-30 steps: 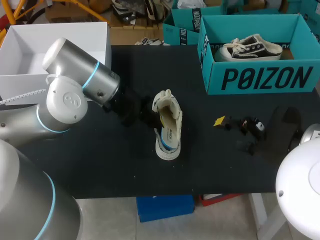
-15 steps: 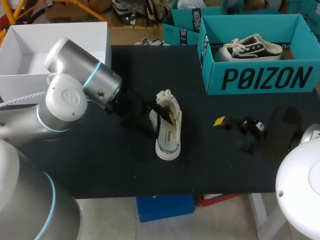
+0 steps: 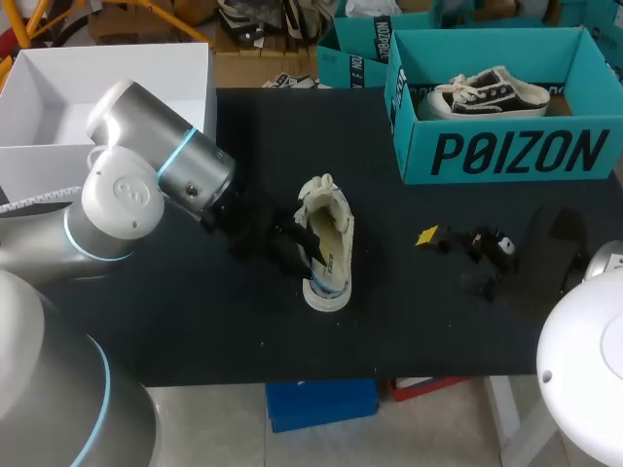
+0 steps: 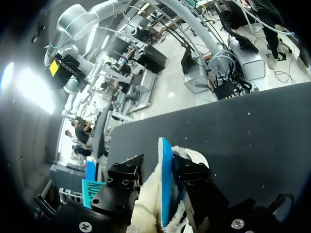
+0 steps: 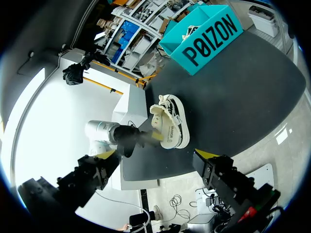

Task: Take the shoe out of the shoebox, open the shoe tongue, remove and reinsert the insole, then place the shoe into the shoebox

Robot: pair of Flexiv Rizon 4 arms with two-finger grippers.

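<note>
A cream fleece-lined shoe (image 3: pixel 329 245) lies on the black table (image 3: pixel 195 311), near its middle. Its blue insole (image 4: pixel 165 179) stands on edge in the shoe's opening. My left gripper (image 3: pixel 295 249) is at the shoe's left side. In the left wrist view it (image 4: pixel 159 167) is shut on the insole together with some fleece lining, one finger on each side. My right gripper (image 3: pixel 458 261) hangs open over the table's right part, well clear of the shoe (image 5: pixel 170 124). The teal shoebox (image 3: pixel 506 151) stands at the back right.
A black-and-white shoe (image 3: pixel 487 92) lies inside the teal shoebox. A second teal box (image 3: pixel 352 49) stands behind it. A white open box (image 3: pixel 107 88) sits at the back left, beside my left arm.
My left gripper opened, went over the shoe's opening, then came down at its left side and narrowed onto the blue insole. The shoe stayed in place. My right arm kept still.
</note>
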